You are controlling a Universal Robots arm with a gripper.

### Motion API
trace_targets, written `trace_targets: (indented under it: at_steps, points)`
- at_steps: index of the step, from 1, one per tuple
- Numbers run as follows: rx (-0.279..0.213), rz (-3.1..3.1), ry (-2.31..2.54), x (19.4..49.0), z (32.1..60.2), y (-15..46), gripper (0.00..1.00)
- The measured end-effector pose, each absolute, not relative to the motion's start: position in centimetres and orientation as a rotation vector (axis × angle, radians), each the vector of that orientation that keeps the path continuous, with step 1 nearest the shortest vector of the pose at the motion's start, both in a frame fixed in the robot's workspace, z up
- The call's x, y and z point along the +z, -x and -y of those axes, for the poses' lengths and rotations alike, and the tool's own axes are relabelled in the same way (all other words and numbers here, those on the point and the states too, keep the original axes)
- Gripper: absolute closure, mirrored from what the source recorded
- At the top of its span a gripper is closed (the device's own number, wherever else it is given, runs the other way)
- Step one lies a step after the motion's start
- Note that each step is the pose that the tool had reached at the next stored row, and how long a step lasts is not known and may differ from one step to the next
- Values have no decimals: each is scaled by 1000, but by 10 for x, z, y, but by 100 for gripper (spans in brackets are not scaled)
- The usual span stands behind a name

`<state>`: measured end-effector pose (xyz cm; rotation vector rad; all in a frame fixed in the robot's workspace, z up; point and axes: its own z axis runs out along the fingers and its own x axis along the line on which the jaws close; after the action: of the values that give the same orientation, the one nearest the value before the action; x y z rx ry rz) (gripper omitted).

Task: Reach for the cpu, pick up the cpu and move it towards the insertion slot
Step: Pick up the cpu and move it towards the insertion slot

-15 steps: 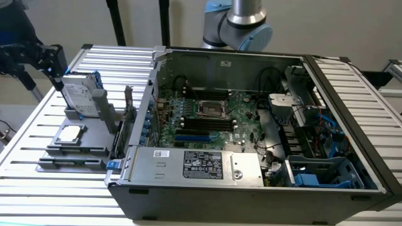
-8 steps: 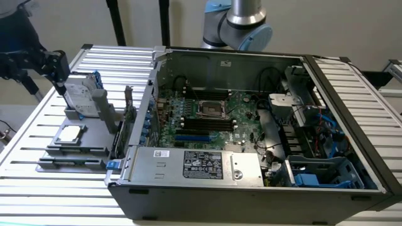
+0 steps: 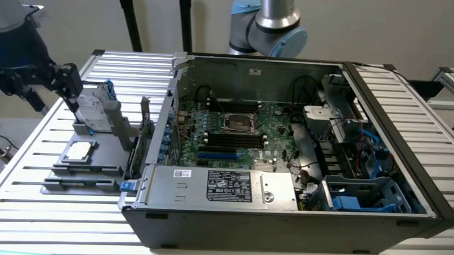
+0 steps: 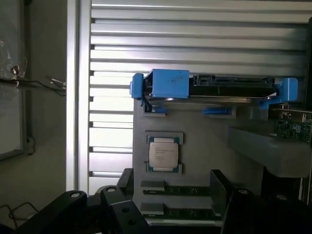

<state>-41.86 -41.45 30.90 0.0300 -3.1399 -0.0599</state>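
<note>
The arm (image 3: 273, 24) shows at the top of the exterior view as 1 thick joint, a silver tube with pale blue caps at the bend. Its far end appears at the upper corner on the exterior view's left, where a grey wrist (image 3: 16, 16) section passes into a dark body. Below that sits the black gripper (image 3: 48, 87), its fingers pointing downward. In the wrist view the 2 black fingers (image 4: 105, 207) reach forward from the camera. Round linkage pivots are visible on both of them. The jaws stand wide apart with open space between them, gripping nothing.
</note>
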Motion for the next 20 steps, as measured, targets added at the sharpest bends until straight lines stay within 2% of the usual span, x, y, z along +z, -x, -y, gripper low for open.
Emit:
trace_targets:
  at_steps: [20]
  points:
    - [-60,3140,-30,272,420,419,27]
